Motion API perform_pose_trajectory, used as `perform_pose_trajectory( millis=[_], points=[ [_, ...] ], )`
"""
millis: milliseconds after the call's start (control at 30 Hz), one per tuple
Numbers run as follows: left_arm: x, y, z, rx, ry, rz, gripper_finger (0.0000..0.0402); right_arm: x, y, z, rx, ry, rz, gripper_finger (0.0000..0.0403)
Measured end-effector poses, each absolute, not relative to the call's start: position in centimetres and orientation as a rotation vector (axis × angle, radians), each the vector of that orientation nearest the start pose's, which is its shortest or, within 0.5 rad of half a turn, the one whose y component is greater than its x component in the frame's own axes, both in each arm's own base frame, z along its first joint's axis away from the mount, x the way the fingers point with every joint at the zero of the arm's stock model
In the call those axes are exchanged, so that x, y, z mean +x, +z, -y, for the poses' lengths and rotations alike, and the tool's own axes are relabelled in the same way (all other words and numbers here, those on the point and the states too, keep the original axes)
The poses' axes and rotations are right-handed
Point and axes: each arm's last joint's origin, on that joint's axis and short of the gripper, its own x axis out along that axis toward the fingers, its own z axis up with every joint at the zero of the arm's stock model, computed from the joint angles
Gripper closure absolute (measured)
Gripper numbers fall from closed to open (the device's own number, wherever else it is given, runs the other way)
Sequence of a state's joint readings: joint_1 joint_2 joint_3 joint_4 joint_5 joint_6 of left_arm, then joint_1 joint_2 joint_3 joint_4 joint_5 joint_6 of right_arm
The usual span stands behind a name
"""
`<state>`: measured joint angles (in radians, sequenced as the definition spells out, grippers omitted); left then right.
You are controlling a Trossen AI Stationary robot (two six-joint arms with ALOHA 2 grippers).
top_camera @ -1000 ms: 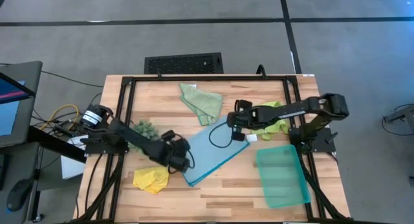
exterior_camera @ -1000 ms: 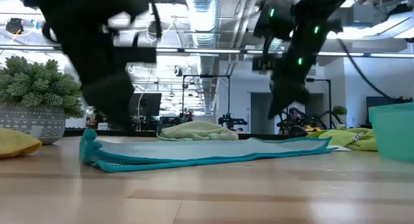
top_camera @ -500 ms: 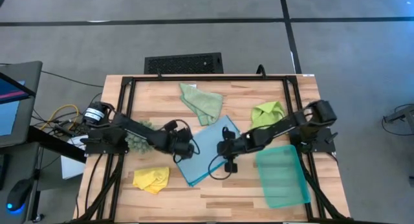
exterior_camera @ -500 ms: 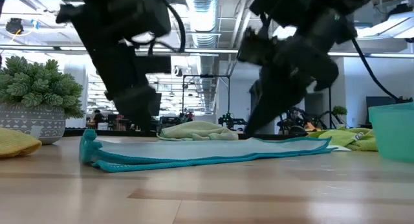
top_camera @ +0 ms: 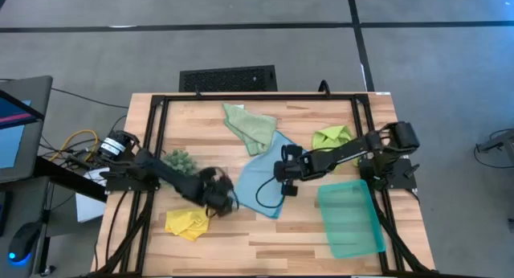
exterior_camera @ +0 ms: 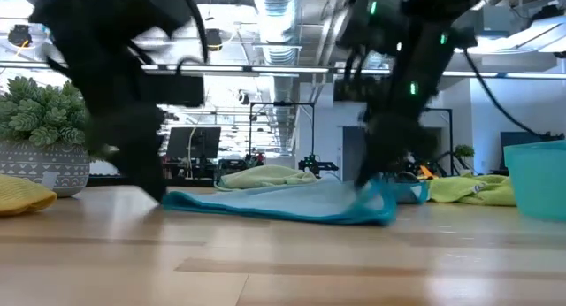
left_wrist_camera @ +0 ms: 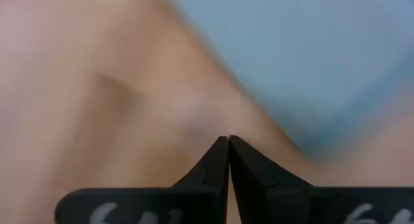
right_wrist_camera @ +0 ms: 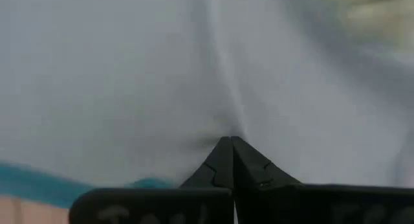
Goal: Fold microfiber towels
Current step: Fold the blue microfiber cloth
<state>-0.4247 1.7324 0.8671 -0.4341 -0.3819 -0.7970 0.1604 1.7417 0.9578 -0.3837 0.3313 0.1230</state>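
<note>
The light blue towel (top_camera: 263, 175) lies rumpled at the middle of the desk (top_camera: 281, 238), its near edge lifted. The right gripper (top_camera: 283, 179) pinches that raised fold with fingers closed. The left gripper (top_camera: 227, 202), fingers shut on nothing, sits just beside the blue towel, between it and the yellow towel (top_camera: 186, 222).

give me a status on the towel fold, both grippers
Right gripper shut, pinching the light blue towel mid-table. Left gripper shut on nothing, beside the towel's left edge. Sage green towel touching its far corner.
</note>
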Motion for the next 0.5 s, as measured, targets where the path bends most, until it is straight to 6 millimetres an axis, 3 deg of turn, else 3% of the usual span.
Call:
perform_pose_trajectory(
  millis=[100, 200, 333, 500],
  points=[
    [27.3, 13.3, 12.9, -0.178, 0.326, -1.095, 0.0397, 31.4, 16.0, -5.0, -0.145, -0.160, -1.063, 0.0385],
    [28.3, 14.1, 13.4, -0.138, 0.279, -1.011, 0.0397, 31.6, 16.6, -6.6, -0.109, -0.050, -1.006, 0.0384],
    [30.0, 14.5, 12.1, -0.101, 0.245, -0.917, 0.0397, 31.8, 16.2, -9.3, -0.112, 0.049, -0.945, 0.0388],
    [31.6, 14.2, 9.0, -0.022, 0.267, -0.901, 0.0398, 32.4, 15.0, -11.9, -0.101, 0.105, -0.881, 0.0387]
  ],
)
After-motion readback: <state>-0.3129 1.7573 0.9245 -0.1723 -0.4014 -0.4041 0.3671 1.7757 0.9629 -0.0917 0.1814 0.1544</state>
